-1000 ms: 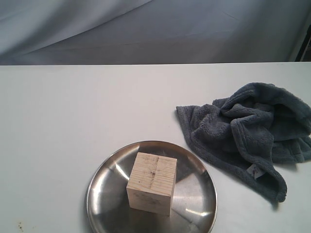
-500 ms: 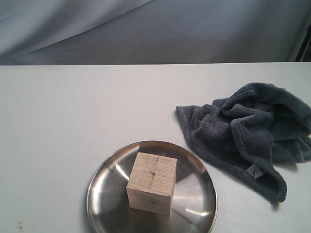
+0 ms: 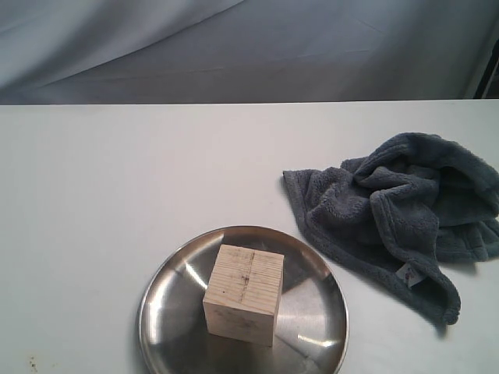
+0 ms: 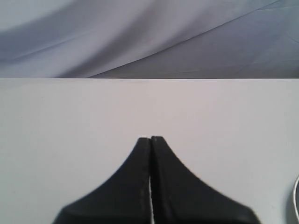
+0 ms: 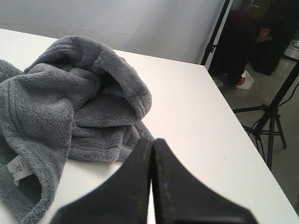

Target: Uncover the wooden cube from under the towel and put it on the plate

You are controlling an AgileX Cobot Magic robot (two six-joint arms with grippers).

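On the white table point(image 3: 117, 195) nothing had moved: we saw the dark grey fleece towel point(image 3: 398, 210) crumpled aside, the round steel plate point(image 3: 168, 304) bearing the pale wooden cube point(image 3: 244, 294), left gripper point(image 4: 150, 140) and right gripper point(image 5: 152, 142) pressed together, empty; we judged the task done.

Grey towel point(image 3: 398, 214) — pale grained cube point(image 3: 244, 294)
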